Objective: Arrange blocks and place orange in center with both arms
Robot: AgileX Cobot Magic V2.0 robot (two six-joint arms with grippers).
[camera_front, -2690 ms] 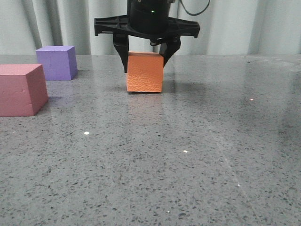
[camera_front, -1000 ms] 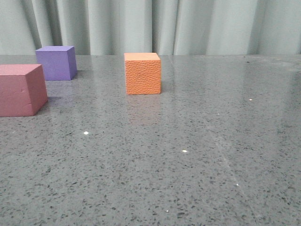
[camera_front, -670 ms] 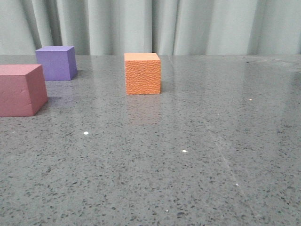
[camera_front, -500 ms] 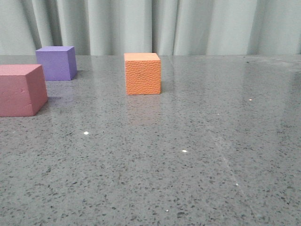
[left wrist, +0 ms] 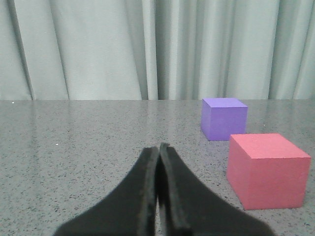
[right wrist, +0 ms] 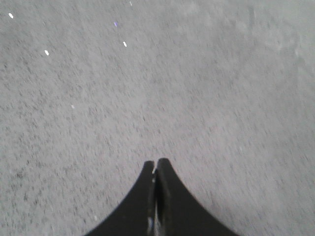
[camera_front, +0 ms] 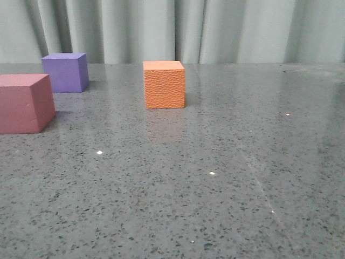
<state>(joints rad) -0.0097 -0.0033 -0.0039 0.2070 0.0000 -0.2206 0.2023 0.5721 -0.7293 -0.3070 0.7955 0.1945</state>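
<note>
The orange cube (camera_front: 164, 84) with a pebbled surface stands alone on the grey table (camera_front: 215, 178), near the middle of the front view. The purple cube (camera_front: 65, 72) stands at the back left and the pink-red cube (camera_front: 24, 102) at the left, nearer the camera. Neither arm shows in the front view. My left gripper (left wrist: 158, 146) is shut and empty; the purple cube (left wrist: 224, 118) and the pink-red cube (left wrist: 267, 169) stand apart from it to one side. My right gripper (right wrist: 156, 162) is shut and empty over bare table.
Pale pleated curtains (camera_front: 178, 29) hang behind the table's far edge. The table top is grey speckled stone with small bright glints (camera_front: 212, 173).
The gripper that stood round the orange cube has let it go and left the front view. The orange cube has stayed put since one second ago.
</note>
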